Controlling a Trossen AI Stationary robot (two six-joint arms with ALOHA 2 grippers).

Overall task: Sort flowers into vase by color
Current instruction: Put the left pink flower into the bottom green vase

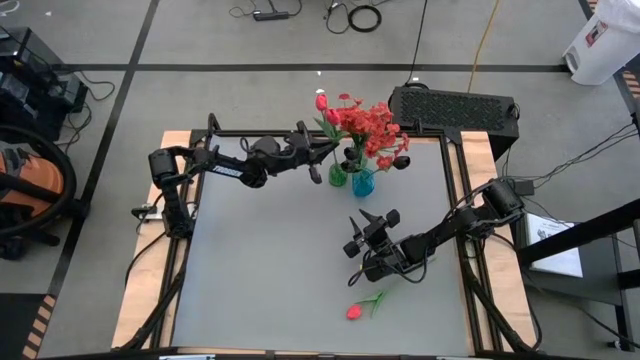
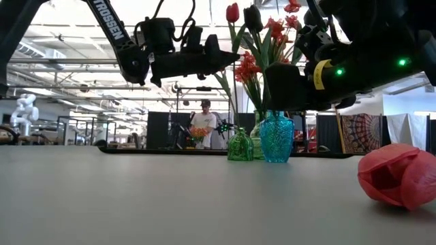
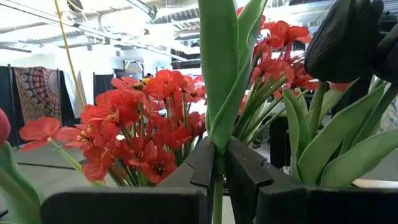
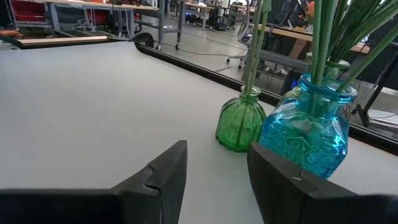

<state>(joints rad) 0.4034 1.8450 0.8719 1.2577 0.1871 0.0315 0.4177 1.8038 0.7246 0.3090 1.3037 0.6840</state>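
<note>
Three small glass vases stand close together near the table's far edge, a green vase and a blue vase with another green vase behind them. The green one behind holds red clustered blossoms on stems. Dark buds stand beside them. My left gripper is above the front green vase, shut on a broad-leaved green stem. My right gripper hovers open, on the near side of the vases, nothing between its fingers. A pinkish-red tulip lies near the table's front edge. My left gripper pinches the thin green stem between its two fingers, just below where the broad leaves branch off. The fingers come roughly level from the table's left and lie across the stem. The stem stands upright and, in the low view, runs down into the front green vase.
A black grille box sits past the table's far right corner. The grey tabletop lies bare between the two arms. Beyond the table, in the low view, a person stands in the room.
</note>
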